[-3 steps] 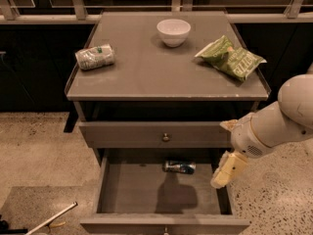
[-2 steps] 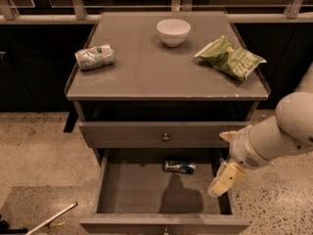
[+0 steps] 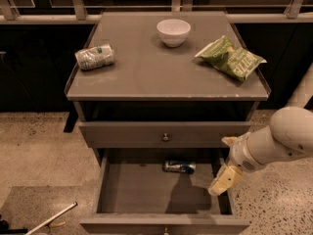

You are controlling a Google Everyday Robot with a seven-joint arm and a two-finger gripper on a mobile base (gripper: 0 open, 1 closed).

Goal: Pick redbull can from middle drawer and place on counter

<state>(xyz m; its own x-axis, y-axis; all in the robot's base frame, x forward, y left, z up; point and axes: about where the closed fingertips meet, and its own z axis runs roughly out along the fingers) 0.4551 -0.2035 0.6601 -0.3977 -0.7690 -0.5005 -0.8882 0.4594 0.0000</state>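
Camera view: gripper (image 3: 222, 182), openness untellable, is hovering over the right wall of the middle drawer (image 3: 142, 195); redbull can (image 3: 179, 167) is lying at its back.

The grey-brown surface (image 3: 161, 75) of the drawer cabinet carries three things, well apart from one another. A white bowl (image 3: 173, 32) stands upright near the far edge, about the middle. A white-and-green can (image 3: 95, 57) lies on its side toward the left edge. A green snack bag (image 3: 231, 58) lies flat on the right, one corner reaching close to the right edge. The gripper (image 3: 225, 177) is off the surface, lower and nearer, over the right side of the open middle drawer (image 3: 142, 187).
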